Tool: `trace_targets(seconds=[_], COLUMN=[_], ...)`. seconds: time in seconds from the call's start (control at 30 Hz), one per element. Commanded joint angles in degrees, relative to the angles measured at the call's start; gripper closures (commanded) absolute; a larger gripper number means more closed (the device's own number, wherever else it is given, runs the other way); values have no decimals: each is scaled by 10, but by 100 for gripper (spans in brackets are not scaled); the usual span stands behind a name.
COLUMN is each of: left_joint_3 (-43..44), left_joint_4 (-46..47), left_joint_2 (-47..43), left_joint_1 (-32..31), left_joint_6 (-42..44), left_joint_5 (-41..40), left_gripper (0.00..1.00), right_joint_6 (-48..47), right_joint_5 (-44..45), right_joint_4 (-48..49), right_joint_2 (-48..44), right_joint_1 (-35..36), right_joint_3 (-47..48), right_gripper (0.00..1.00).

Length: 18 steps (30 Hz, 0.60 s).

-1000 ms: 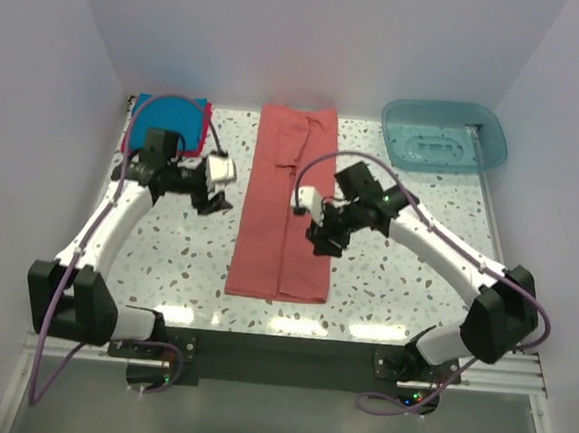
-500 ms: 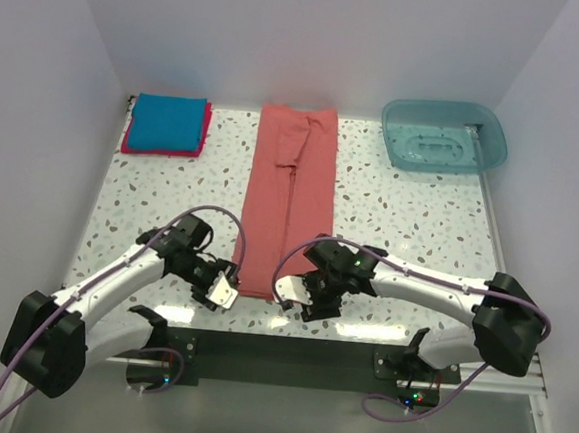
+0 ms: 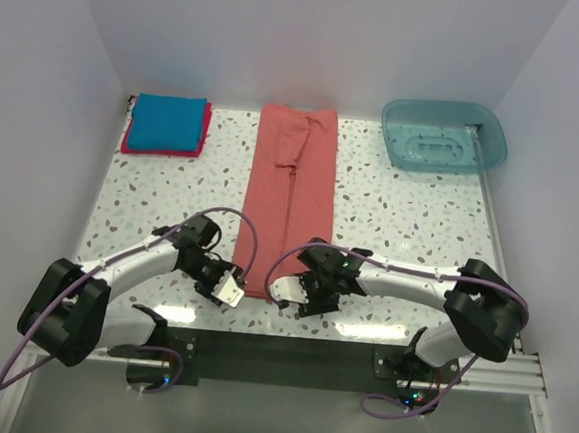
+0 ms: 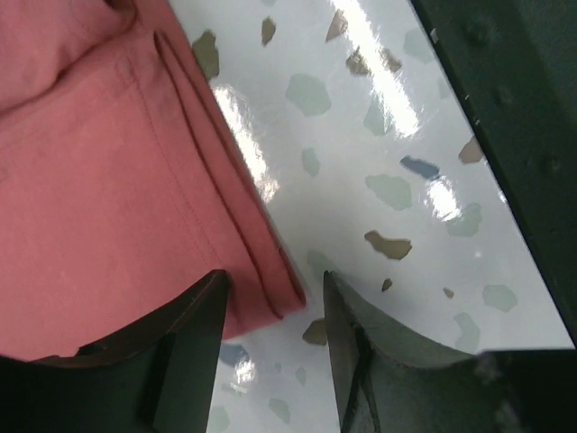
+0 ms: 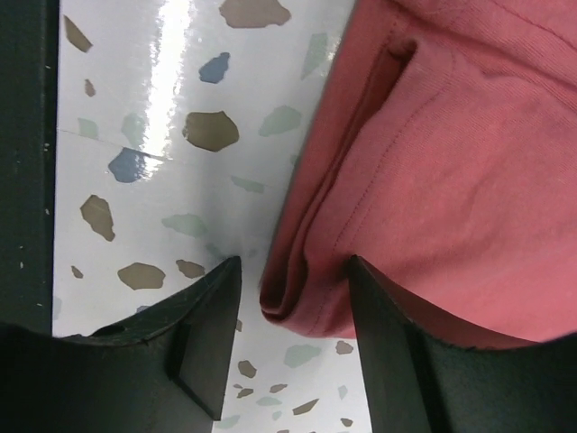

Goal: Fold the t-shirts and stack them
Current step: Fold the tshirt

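Note:
The salmon-red t-shirt (image 3: 292, 187) lies folded into a long strip down the middle of the table. My left gripper (image 3: 236, 285) is low at the strip's near left corner. In the left wrist view that gripper (image 4: 270, 311) is open, with the corner of the cloth (image 4: 108, 198) between its jaws. My right gripper (image 3: 301, 300) is at the near right corner. Seen from the right wrist, this gripper (image 5: 293, 307) is also open and straddles the folded edge (image 5: 451, 180). The bright blue t-shirt (image 3: 167, 122) lies folded on the crimson-pink one (image 3: 127, 144) at the back left.
A translucent teal tub (image 3: 444, 135) stands at the back right. The black rail (image 3: 279, 354) with the arm bases runs just on the near side of both grippers at the table's near edge. White walls close the left, right and back sides.
Both arms have swung from mid-table down to the near end of the salmon-red strip. Each gripper now sits at one near corner, and the left jaws have narrowed a little.

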Motion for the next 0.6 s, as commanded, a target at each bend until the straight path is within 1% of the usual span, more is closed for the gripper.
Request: trace_targets(seconds=[0.0, 0.03, 0.07, 0.1, 0.13, 0.17, 0.2, 0.23, 0.27, 0.3, 0.33, 0.37, 0.57], left_joint_3=[-4, -1, 5, 7, 8, 12, 13, 12, 11, 11, 11, 14, 30], left_joint_4=[34, 48, 51, 57, 59, 61, 79, 91, 101, 102, 102, 102, 54], left_joint_2=[25, 33, 50, 59, 74, 79, 81, 76, 72, 68, 55, 48, -18], left_joint_1=[-9, -12, -12, -13, -14, -15, -17, -17, -17, -17, -17, -17, -21], left_joint_6=[25, 12, 5, -3, -3, -3, -18, -27, -34, -32, -33, -36, -40], left_joint_5=[-19, -28, -33, -38, -48, -52, -51, -47, -42, -37, -24, -15, 46], left_gripper=[49, 53, 57, 59, 65, 69, 74, 84, 87, 90, 98, 100, 100], right_joint_6=[-13, -12, -10, -5, -1, 1, 4, 6, 8, 10, 10, 10, 15], right_joint_5=[21, 21, 23, 26, 28, 29, 30, 29, 30, 30, 26, 21, -38], right_joint_4=[25, 28, 29, 30, 36, 43, 49, 57, 61, 64, 65, 65, 24], right_joint_2=[25, 32, 47, 54, 60, 68, 70, 70, 70, 64, 60, 51, -35], right_joint_1=[1, 2, 2, 2, 2, 2, 2, 1, 2, 1, 2, 1, 2], right_joint_3=[-7, -4, 1, 4, 4, 2, -1, -5, -7, -9, -11, -15, -2], right_gripper=[47, 49, 54, 56, 58, 64, 66, 70, 82, 89, 95, 100, 100])
